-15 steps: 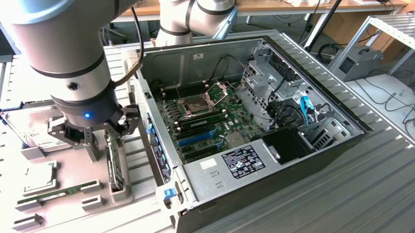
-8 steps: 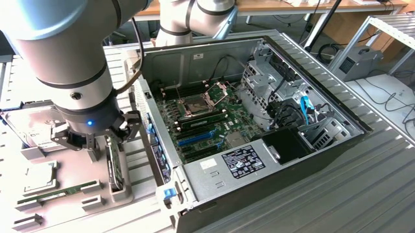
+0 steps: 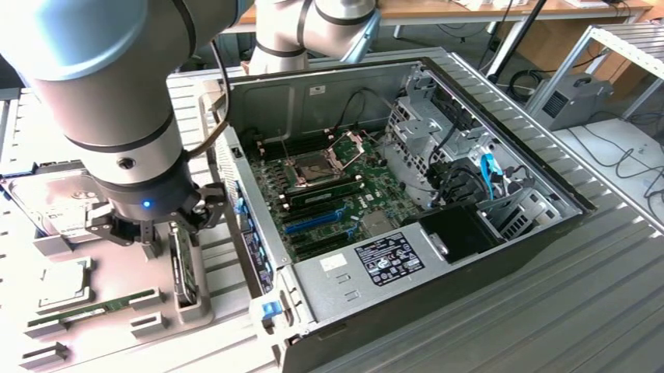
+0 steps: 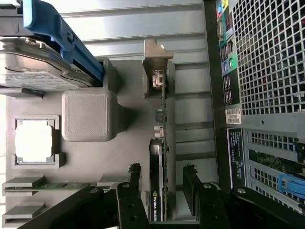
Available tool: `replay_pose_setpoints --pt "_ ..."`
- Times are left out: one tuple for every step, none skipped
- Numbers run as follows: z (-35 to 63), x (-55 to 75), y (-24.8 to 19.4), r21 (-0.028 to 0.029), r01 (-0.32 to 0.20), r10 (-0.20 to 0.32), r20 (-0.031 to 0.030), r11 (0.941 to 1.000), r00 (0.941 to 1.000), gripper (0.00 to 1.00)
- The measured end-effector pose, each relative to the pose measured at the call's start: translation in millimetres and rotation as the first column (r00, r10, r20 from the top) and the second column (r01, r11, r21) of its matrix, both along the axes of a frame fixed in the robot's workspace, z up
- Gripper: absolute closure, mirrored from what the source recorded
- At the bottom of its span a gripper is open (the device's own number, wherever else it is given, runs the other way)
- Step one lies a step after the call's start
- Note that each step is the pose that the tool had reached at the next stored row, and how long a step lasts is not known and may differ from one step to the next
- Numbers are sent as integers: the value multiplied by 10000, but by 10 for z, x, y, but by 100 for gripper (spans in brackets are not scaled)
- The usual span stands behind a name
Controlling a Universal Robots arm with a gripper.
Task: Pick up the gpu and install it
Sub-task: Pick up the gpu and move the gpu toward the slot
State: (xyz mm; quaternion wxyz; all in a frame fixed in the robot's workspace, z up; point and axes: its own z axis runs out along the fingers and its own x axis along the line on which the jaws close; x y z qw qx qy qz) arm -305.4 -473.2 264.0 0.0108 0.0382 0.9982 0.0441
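Exterior view: the thin, flat, black gpu card [image 3: 185, 268] stands on edge in a grey plastic holder [image 3: 197, 311] just beside the open black computer case [image 3: 467, 311]. The pincer [image 3: 163, 242] hangs directly over it.

Wrist view: the pincer [image 4: 162, 168] stands apart, one finger on either side of the gpu [image 4: 156, 191], not clamped on it.

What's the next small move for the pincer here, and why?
Probably lower the open pincer a little further around the gpu. Its jaws stand open with one finger on each side of the card, which stands on edge in its grey holder, so it looks lined up and nothing is gripped yet.
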Motion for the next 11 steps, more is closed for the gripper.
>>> replay_pose_setpoints --pt "-12 0 -1 0 0 0 0 10000 10000 52" --pt "-24 0 -1 0 0 0 0 10000 10000 52" --pt "-40 0 -2 1 0 0 1 10000 10000 52" --pt "-52 0 -2 0 0 0 0 10000 10000 52" --pt "-64 0 -2 0 0 0 0 10000 10000 52" --pt "-74 0 -2 0 0 0 0 10000 10000 52" --pt "-76 0 -3 -1 0 0 -1 10000 10000 52" --pt "-76 0 -3 -3 0 0 -3 10000 10000 52" --pt "-79 0 -2 -1 0 0 -1 10000 10000 52" --pt "-80 0 -2 0 0 0 0 10000 10000 52" --pt "-80 0 -3 -1 0 0 0 10000 10000 52"
